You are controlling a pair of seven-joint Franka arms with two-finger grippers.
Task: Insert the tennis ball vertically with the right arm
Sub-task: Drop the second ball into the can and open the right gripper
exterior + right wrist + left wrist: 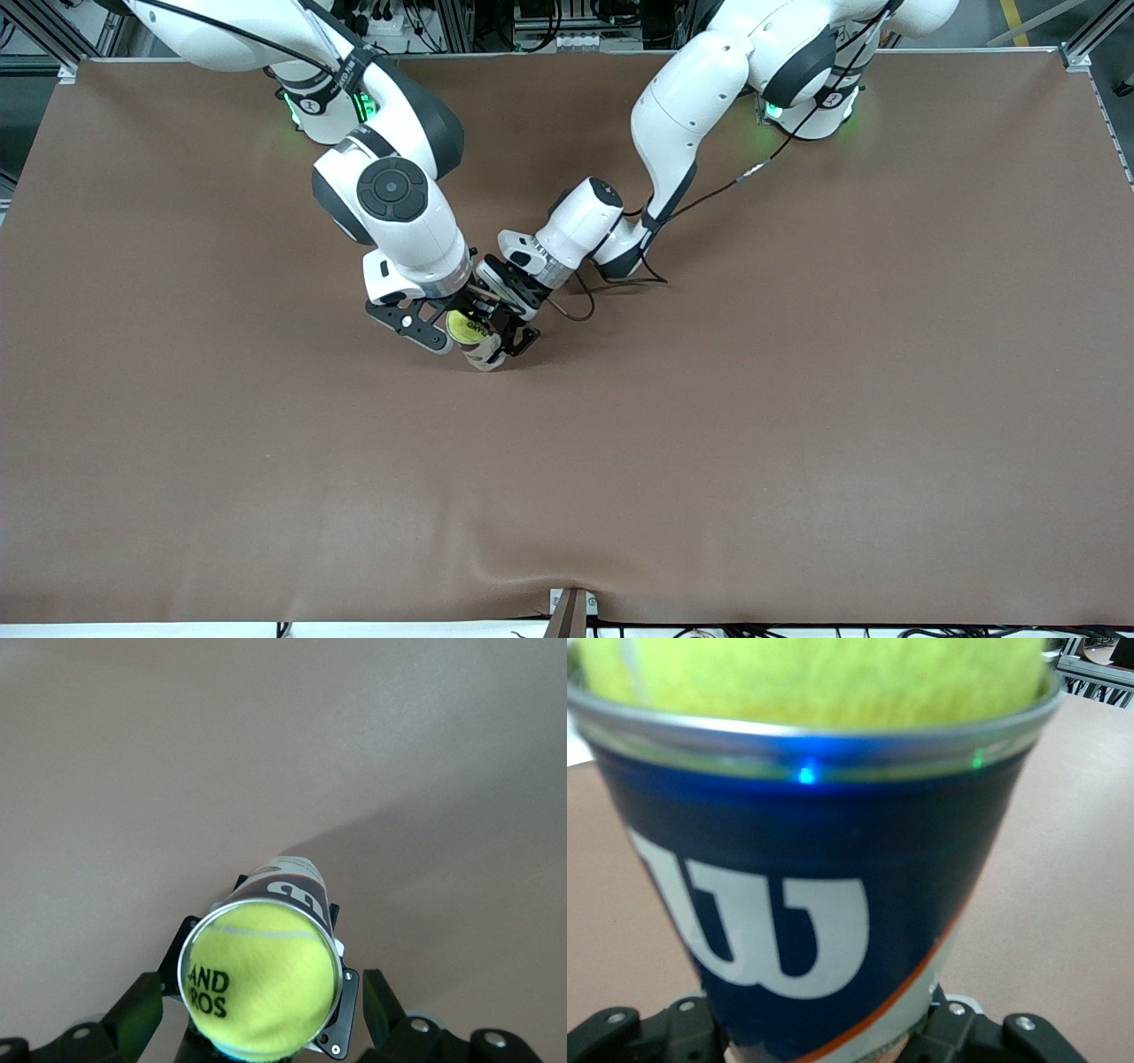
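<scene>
**Tennis ball seated in the mouth of the can, between both sets of fingers**

The tennis ball (263,983), yellow-green with black lettering, sits in the open mouth of a can (806,904), filling the metal rim so that only its top dome shows above it. The can is dark blue with a white logo and an orange stripe, and it stands nearly upright with its base toward the brown counter (797,425); whether the base touches the counter cannot be told.

The left gripper (507,330) holds the can by its lower part: its black fingers (966,1032) are closed against the wall on either side, below the logo, with the ball above them at the rim.

The right gripper (440,321) hangs directly over the can's mouth. Its fingers (135,1014) are spread wide, one to each side of the rim and clear of both the ball and the can, so the ball lies between them without being touched.

Both arms reach in from their bases to meet over the middle of the counter, the right arm's wrist pointing down and the left arm's wrist coming in low from the left arm's end.
</scene>
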